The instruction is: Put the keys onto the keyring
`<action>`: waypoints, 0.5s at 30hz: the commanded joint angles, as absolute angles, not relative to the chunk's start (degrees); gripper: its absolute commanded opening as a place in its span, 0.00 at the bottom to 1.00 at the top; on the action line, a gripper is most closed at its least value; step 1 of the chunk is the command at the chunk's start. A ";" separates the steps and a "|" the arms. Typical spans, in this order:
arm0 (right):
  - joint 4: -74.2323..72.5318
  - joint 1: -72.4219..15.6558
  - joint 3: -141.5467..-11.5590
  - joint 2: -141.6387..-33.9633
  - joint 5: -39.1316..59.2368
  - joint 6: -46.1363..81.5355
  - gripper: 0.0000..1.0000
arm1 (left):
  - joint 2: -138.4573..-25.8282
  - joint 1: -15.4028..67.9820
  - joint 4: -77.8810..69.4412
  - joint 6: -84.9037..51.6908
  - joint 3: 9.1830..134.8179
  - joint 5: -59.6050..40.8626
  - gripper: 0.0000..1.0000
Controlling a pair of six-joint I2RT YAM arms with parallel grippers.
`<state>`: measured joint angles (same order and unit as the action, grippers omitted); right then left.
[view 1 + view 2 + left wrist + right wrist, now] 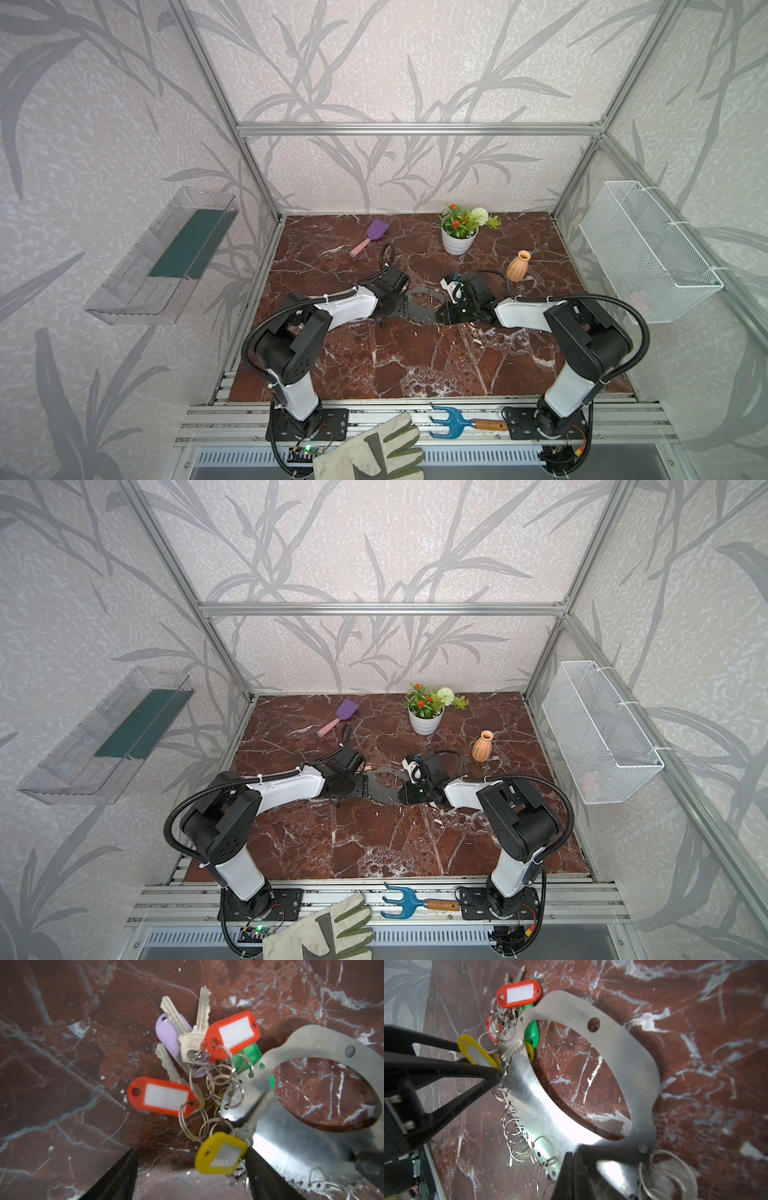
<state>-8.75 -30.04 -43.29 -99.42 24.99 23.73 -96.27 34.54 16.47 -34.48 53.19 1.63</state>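
Observation:
The keyring is a flat grey metal plate with a large oval opening, fringed with small silver rings, lying mid-table in both top views. The keys cluster at one end of the plate with their tags: two red, lilac, green and yellow. My left gripper is open, and the yellow tag lies between its fingers against one of them. My right gripper is shut on the plate's other side.
At the back of the marble table lie a purple scoop, a potted plant and an orange vase. A mesh basket hangs on the right wall, a clear tray on the left. A glove and blue rake lie in front.

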 commanded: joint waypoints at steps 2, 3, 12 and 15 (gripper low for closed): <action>-6.86 -29.86 -43.59 -100.55 25.40 22.95 0.00 | -86.34 34.83 5.80 -33.05 46.07 -2.06 0.81; -6.85 -29.78 -43.59 -100.57 25.48 22.86 0.00 | -84.51 34.81 4.32 -32.72 44.60 -2.59 0.80; -7.38 -29.00 -43.17 -99.52 26.37 23.16 0.00 | -73.65 45.51 -7.34 -12.08 31.71 2.51 0.79; -7.86 -28.70 -42.81 -98.97 26.70 23.20 0.00 | -71.95 49.74 -12.68 -4.95 28.22 7.91 0.71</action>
<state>-8.60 -29.06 -43.29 -99.42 25.96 23.75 -73.01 47.90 -5.30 -16.43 30.20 2.63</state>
